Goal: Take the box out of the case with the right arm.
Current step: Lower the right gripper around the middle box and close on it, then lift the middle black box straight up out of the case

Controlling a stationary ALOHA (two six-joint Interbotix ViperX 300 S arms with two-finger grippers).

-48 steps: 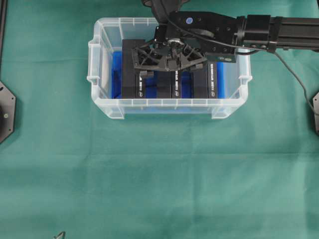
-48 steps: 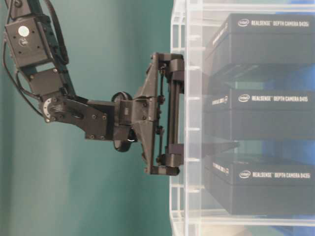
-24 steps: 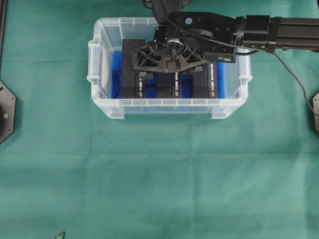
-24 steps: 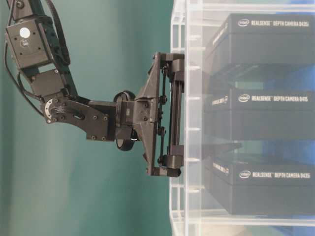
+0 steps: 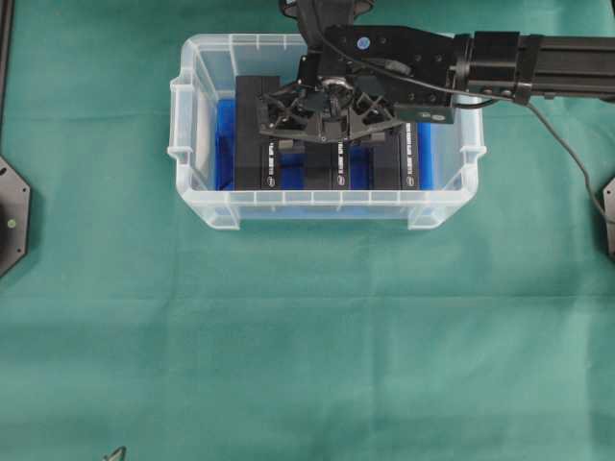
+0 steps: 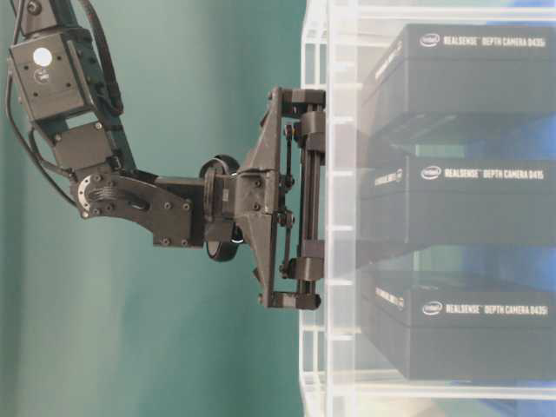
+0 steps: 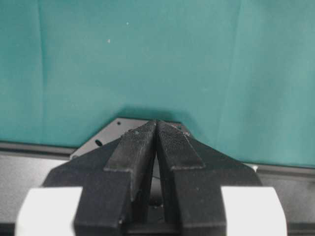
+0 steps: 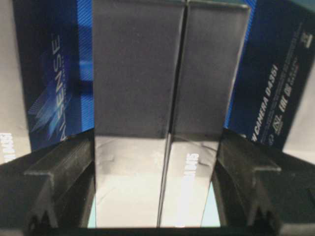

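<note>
The clear case (image 5: 327, 199) sits at the table's back middle, with blue lining on its floor and three black boxes standing on edge side by side. My right gripper (image 5: 325, 133) reaches down into it from the right and straddles the middle box (image 5: 319, 171). In the right wrist view this box (image 8: 147, 98) fills the gap, and both fingers (image 8: 64, 167) press against its sides. From table level the right gripper (image 6: 313, 195) stands at the case wall, level with the middle box (image 6: 460, 200). My left gripper (image 7: 156, 124) is shut on nothing, over bare cloth.
A left box (image 5: 252, 134) and a right box (image 5: 402, 158) flank the gripped one closely. Their blue printed faces (image 8: 49, 88) show just outside my right fingers. Green cloth (image 5: 307, 336) covers the table around the case. A black base plate (image 5: 10, 216) lies at the left edge.
The right gripper's fingers have drawn inward from wide open onto the sides of the middle box. The arm has hardly shifted. The boxes and case have not moved.
</note>
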